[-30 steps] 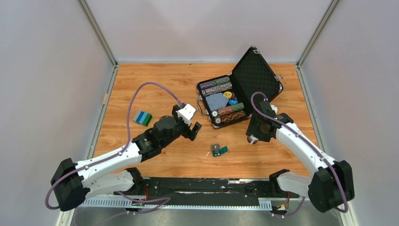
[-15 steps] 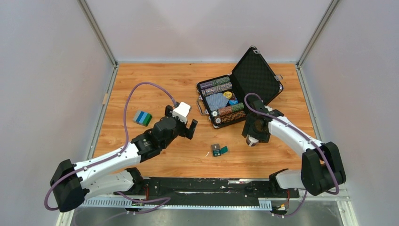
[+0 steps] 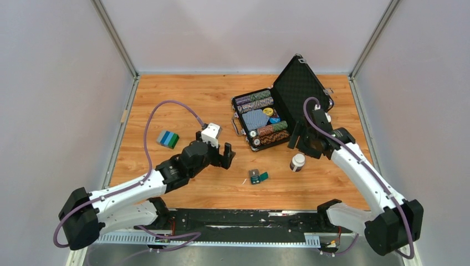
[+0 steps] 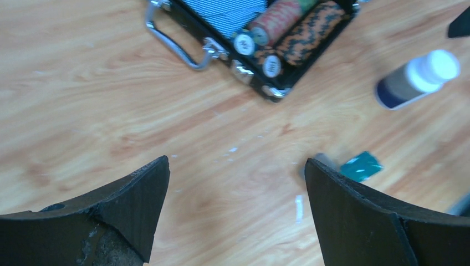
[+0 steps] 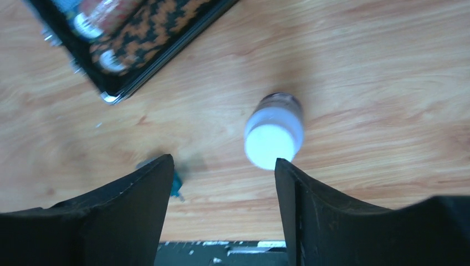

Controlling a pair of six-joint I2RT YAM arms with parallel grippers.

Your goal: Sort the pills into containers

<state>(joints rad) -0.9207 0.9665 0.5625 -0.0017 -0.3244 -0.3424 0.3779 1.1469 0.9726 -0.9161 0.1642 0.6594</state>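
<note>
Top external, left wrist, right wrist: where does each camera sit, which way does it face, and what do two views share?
Top external: above and behind the bases, looking down on the wooden table; both arms show whole.
Left wrist: on the left gripper, looking down past its open fingers at the chip case, white-capped bottle and teal box.
Right wrist: on the right gripper, looking down between its own fingers at the bottle.
Shared: both wrist views show the bottle, a case corner and the teal box.

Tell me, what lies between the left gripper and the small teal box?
Only bare table with a few white specks; the left wrist view shows this stretch from the left gripper to the teal box.
</note>
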